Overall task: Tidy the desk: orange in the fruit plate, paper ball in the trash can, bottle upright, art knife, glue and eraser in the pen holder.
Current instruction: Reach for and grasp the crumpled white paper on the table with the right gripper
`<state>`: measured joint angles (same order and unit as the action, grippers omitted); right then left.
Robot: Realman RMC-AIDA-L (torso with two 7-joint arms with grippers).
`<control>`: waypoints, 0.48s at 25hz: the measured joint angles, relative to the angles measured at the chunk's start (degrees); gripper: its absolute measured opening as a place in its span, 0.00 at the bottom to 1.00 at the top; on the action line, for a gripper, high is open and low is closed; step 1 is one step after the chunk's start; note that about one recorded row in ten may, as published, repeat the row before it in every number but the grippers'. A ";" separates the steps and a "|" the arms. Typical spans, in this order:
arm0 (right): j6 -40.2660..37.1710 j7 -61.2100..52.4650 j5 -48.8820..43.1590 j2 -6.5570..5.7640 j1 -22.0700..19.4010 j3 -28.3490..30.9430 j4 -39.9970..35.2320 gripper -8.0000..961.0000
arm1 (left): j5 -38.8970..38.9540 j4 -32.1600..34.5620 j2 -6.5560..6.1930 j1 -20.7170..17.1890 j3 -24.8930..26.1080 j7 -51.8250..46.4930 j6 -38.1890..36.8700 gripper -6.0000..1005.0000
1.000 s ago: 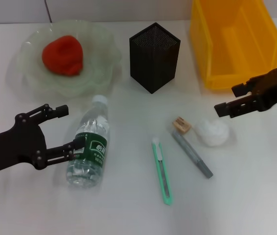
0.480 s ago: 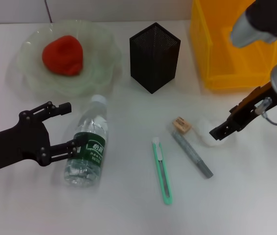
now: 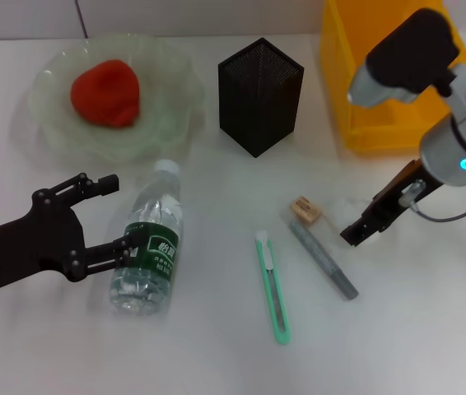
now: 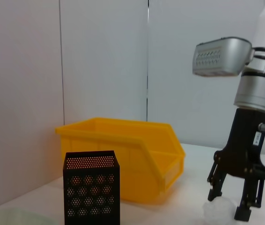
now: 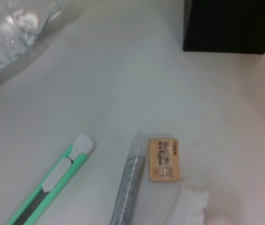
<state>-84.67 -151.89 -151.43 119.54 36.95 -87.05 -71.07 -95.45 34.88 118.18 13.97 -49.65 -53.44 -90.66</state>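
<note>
The orange (image 3: 104, 90) lies in the pale green fruit plate (image 3: 52, 136). The bottle (image 3: 149, 247) lies on its side, cap toward the plate. My left gripper (image 3: 111, 216) is open just left of the bottle, one fingertip at its label. My right gripper (image 3: 363, 224) points down over the white paper ball, which is hidden in the head view. In the left wrist view its fingers (image 4: 242, 213) stand apart on either side of the paper ball (image 4: 219, 209). The green art knife (image 3: 272, 284), grey glue stick (image 3: 323, 259) and eraser (image 3: 305, 210) lie together on the desk.
The black mesh pen holder (image 3: 259, 95) stands at the back middle. The yellow trash bin (image 3: 389, 74) stands at the back right, just behind my right arm. The right wrist view shows the eraser (image 5: 164, 159), glue stick (image 5: 128, 192) and art knife (image 5: 53, 185).
My right arm has swung from beside the bin to point down over the paper ball, which it now covers in the head view. The left gripper has barely moved.
</note>
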 joint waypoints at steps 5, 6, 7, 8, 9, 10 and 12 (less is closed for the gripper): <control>1.73 -0.43 0.04 0.04 0.78 -1.62 2.01 0.81 | 0.00 0.00 0.03 0.00 0.09 0.00 0.01 0.84; 1.76 -0.56 0.00 0.05 0.79 -1.81 1.99 0.81 | 0.00 0.00 0.03 0.00 0.16 0.01 0.01 0.84; 1.71 -0.69 -0.04 0.04 0.84 -1.88 1.98 0.80 | 0.01 0.00 0.03 0.00 0.20 0.02 0.01 0.84; 1.56 -0.77 -0.06 0.03 0.95 -1.89 2.04 0.80 | 0.00 0.00 0.03 0.00 0.23 0.12 0.01 0.84; 1.44 -0.82 -0.09 0.01 1.10 -1.81 2.19 0.80 | 0.00 0.00 0.03 0.00 0.26 0.26 0.01 0.84; 1.40 -0.85 -0.10 -0.03 1.20 -1.69 2.35 0.80 | 0.00 0.00 0.03 0.00 0.27 0.44 0.01 0.84; 1.39 -0.88 -0.14 -0.08 1.27 -1.59 2.48 0.79 | 0.00 0.01 0.03 0.00 0.27 0.71 0.01 0.84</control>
<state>-83.28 -152.77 -151.57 119.46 38.21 -88.64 -68.59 -95.44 34.89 118.21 13.97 -49.39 -52.73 -90.65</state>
